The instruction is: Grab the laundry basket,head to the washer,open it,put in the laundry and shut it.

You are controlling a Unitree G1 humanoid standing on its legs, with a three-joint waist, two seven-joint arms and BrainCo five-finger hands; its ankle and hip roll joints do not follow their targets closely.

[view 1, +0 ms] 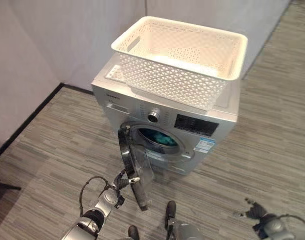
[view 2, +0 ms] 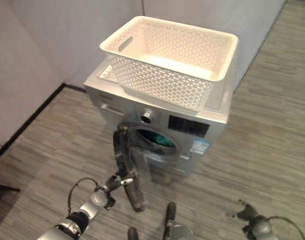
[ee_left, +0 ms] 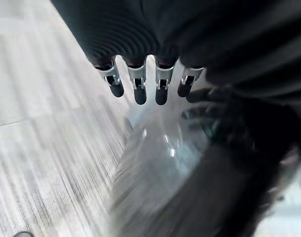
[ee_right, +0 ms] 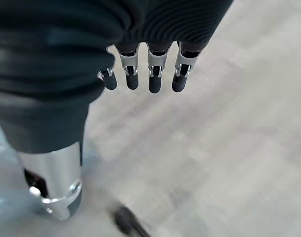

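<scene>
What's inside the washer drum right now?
Through the open door of the washer, blue-teal laundry lies in the drum. How much is in there cannot be seen; the drum's depths are hidden. The basket on top looks empty.

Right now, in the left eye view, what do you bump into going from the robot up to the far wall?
left hand → open washer door → washer → white laundry basket on top.

No print can be read. The washer (view 1: 165,117) carries a small logo strip on its upper left front, a dark control panel (view 1: 196,124) and a blue-and-white sticker (view 1: 205,146), all too small to make out.
</scene>
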